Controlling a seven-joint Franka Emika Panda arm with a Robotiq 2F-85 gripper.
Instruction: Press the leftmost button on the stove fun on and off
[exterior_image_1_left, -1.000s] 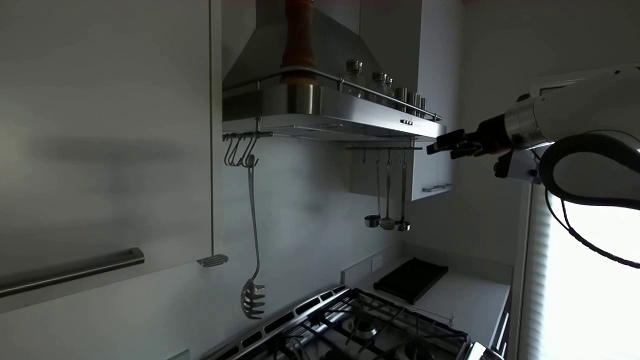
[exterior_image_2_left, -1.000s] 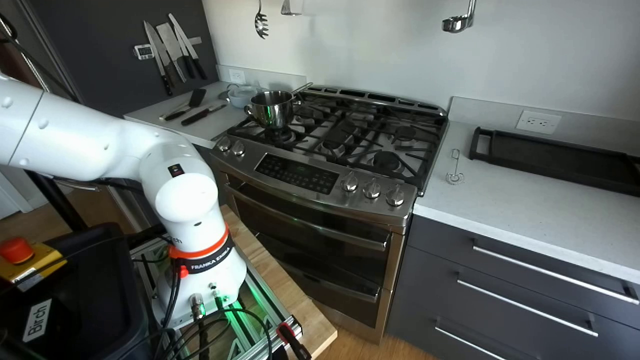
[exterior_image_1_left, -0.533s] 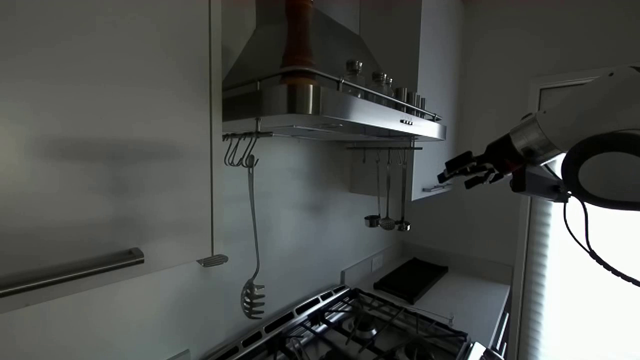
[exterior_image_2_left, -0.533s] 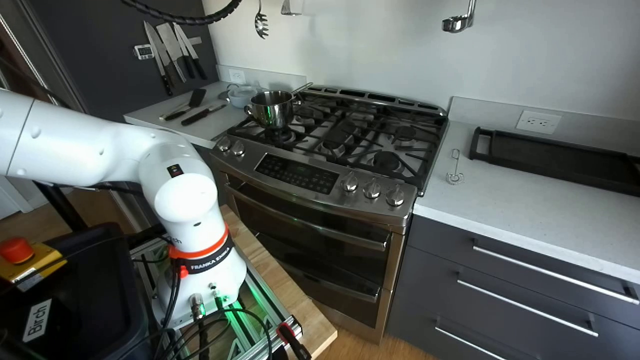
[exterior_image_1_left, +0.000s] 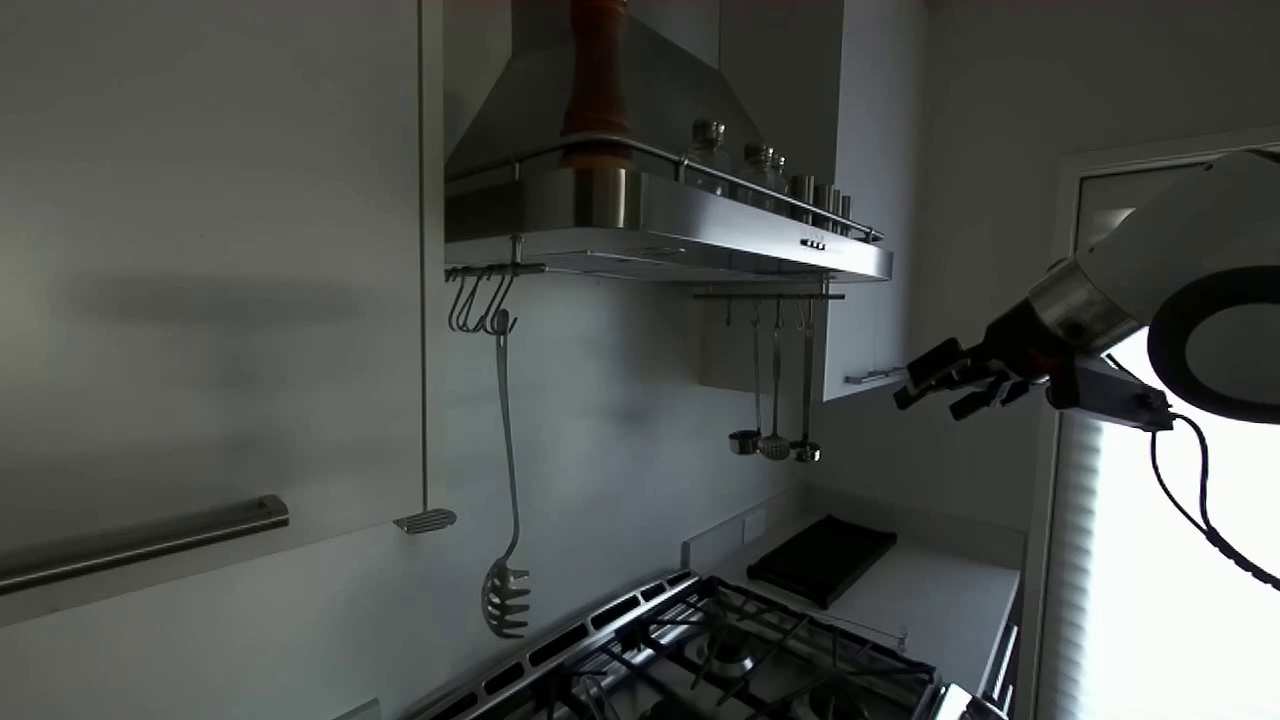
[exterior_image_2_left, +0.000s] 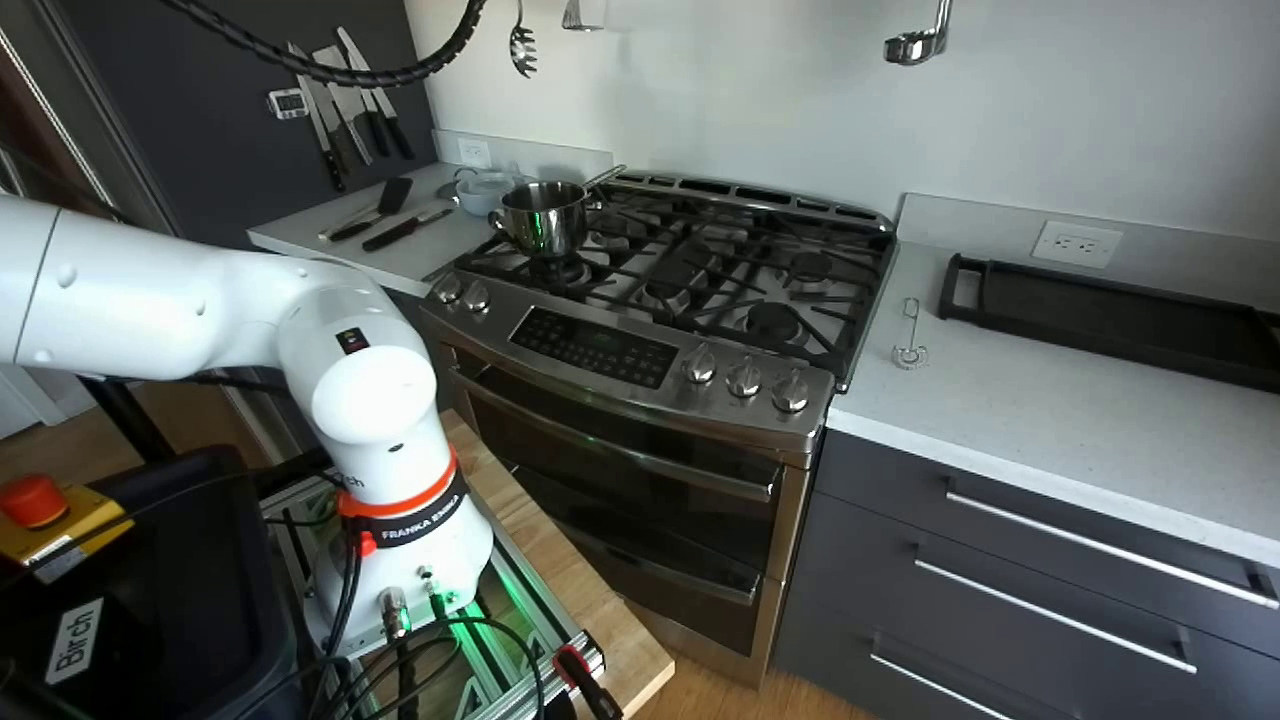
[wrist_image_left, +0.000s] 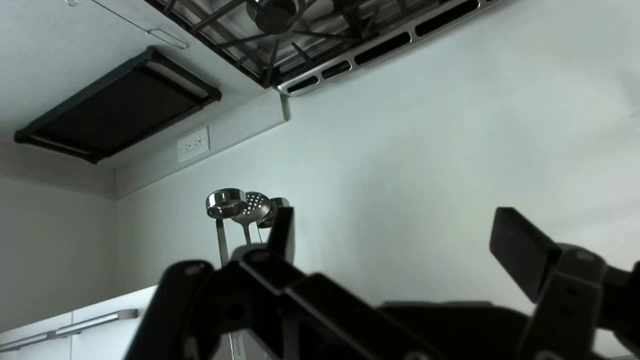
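Observation:
The steel stove fan hood (exterior_image_1_left: 700, 218) hangs at the upper middle in an exterior view. A short row of small dark buttons (exterior_image_1_left: 813, 244) sits on its front face near the right end; the leftmost button is too small to show its state. My gripper (exterior_image_1_left: 932, 403) is to the right of and below the hood, tilted downward and apart from it. In the wrist view the gripper (wrist_image_left: 392, 225) has its two fingers wide apart with nothing between them. The hood and its buttons are out of the wrist view.
Ladles and a skimmer (exterior_image_1_left: 775, 447) hang under the hood from a rail. Glass jars (exterior_image_1_left: 710, 155) and a wooden mill (exterior_image_1_left: 597, 90) stand on top. Below are the gas stove (exterior_image_2_left: 690, 270), a pot (exterior_image_2_left: 545, 220) and a black griddle (exterior_image_2_left: 1120, 315). A cabinet (exterior_image_1_left: 870, 190) stands beside the hood.
My gripper has moved down and to the right in an exterior view, away from the hood's button end, and tilted further downward. It stays open. The arm's upper link has lowered.

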